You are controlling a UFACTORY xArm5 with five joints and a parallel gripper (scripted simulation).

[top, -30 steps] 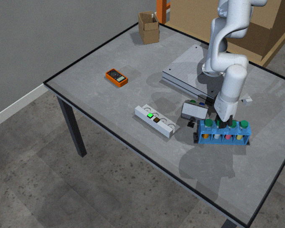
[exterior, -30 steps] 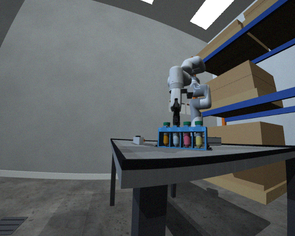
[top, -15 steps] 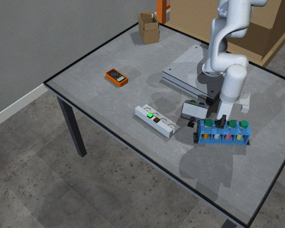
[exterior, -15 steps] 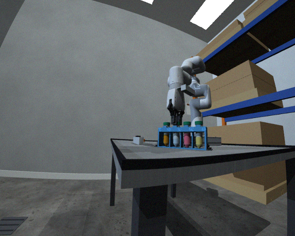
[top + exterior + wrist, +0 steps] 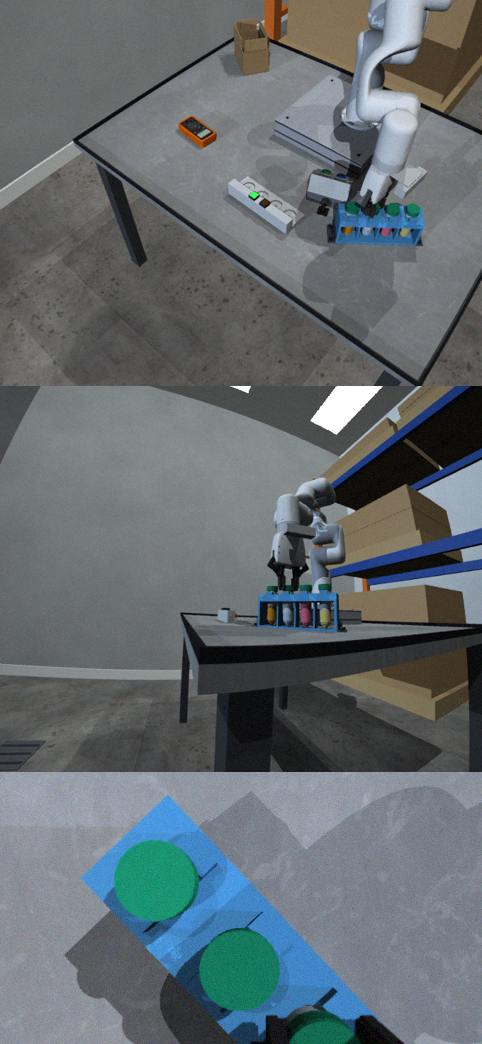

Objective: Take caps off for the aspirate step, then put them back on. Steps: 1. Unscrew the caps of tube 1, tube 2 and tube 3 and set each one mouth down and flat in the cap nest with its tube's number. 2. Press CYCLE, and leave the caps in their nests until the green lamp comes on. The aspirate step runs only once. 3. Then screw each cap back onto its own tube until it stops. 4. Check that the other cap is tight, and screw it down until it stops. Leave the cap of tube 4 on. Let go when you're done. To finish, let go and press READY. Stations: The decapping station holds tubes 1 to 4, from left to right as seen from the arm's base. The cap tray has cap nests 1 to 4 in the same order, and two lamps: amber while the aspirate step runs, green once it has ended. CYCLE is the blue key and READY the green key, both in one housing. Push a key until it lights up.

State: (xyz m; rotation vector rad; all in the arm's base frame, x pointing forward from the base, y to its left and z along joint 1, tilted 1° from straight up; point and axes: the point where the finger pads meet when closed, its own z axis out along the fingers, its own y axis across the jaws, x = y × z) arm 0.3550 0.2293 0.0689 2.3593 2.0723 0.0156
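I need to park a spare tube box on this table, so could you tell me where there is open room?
Open surface lies between the multimeter and the cardboard box, and in front of the blue tube rack toward the near edge. It is crowded around the cap tray, key housing, rack and gripper.

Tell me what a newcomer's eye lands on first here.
The white arm bends down over the blue tube rack at the table's near right, its jaws shut on the second green cap from the left. Left of the rack, a bright green lamp glows on the white cap tray.
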